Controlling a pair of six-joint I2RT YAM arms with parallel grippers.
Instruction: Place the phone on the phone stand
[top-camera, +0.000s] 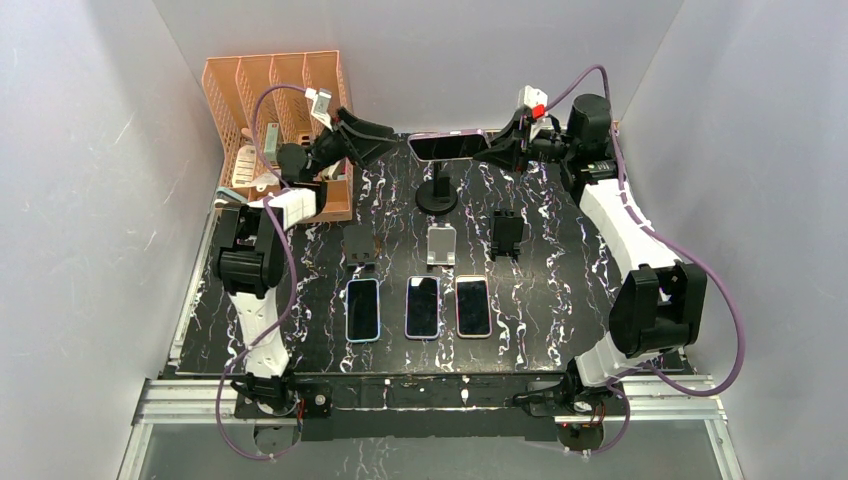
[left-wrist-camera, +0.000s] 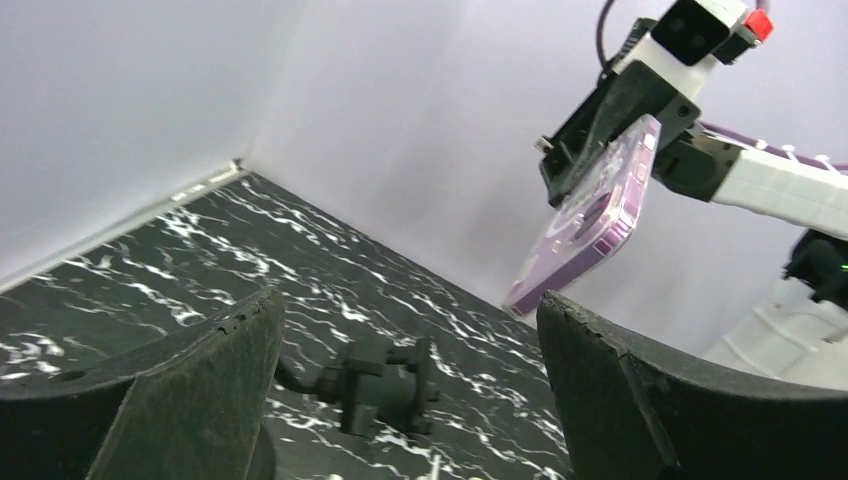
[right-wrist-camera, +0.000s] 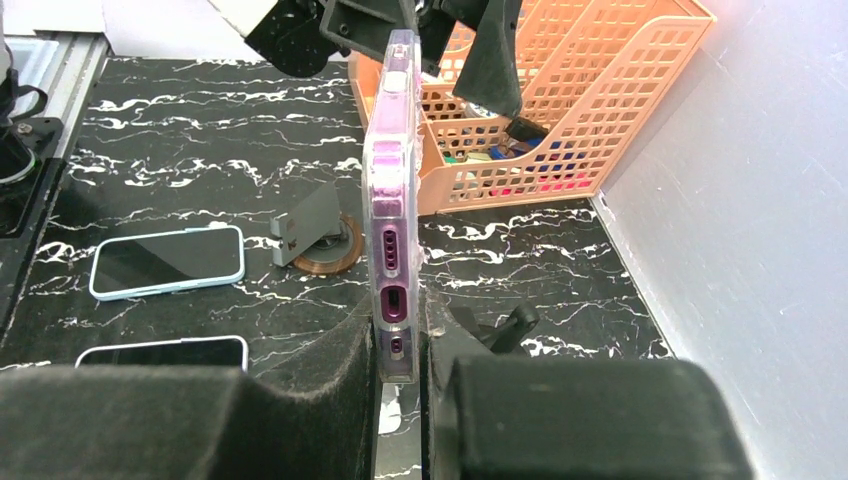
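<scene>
**Phone held over the stand, not yet seated**

From above, the right gripper (top-camera: 497, 150) is clamped on one end of the purple-cased phone (top-camera: 447, 146). It holds the phone roughly level in the air over the tall black stand (top-camera: 437, 195) at the back of the table (top-camera: 560, 300). The left gripper (top-camera: 388, 140) hangs spread wide just beside the phone's free end, grasping nothing.

The left wrist camera shows its two fingers (left-wrist-camera: 200, 385) well apart. The stand's head sits low between them, and the phone is tilted above, touching neither finger.

The right wrist camera shows the phone edge-on, pinched only at its bottom end, with the orange basket (right-wrist-camera: 600, 90) beyond.

Risks, as I judge them:
- The end-only grip could let the phone pivot or slip when it meets the cradle.
- A misaligned descent could tip the stand.
- The left fingers closing early could knock the phone askew.
</scene>
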